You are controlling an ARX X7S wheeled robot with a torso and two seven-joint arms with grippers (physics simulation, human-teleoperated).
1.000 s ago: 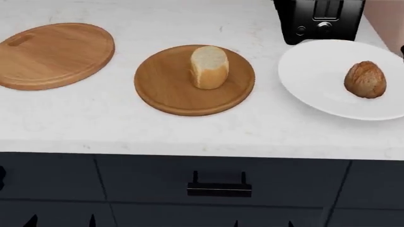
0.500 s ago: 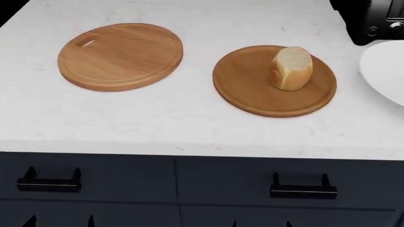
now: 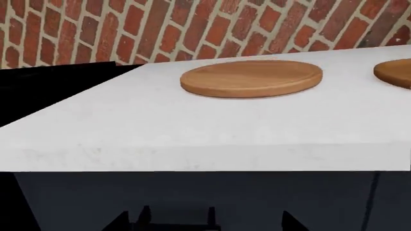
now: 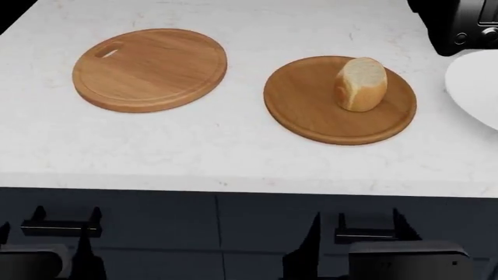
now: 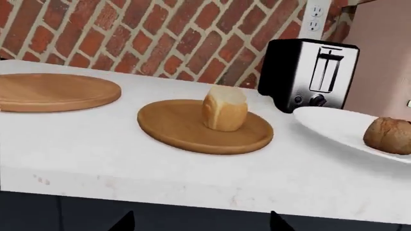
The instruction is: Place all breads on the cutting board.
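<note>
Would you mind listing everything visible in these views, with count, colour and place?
cutting board: one, mid-brown, countertop, empty
wooden plate: one, brown, beside the board
pale loaf chunk: one, cream, upright on the wooden plate
white plate: one, by the toaster
dark roll: one, brown, on the white plate
toaster: one, black and chrome, against the brick wall
countertop: one, white
drawer handles: two, black, below the counter
left gripper: low, front of the counter
right gripper: low, front of the counter
</note>
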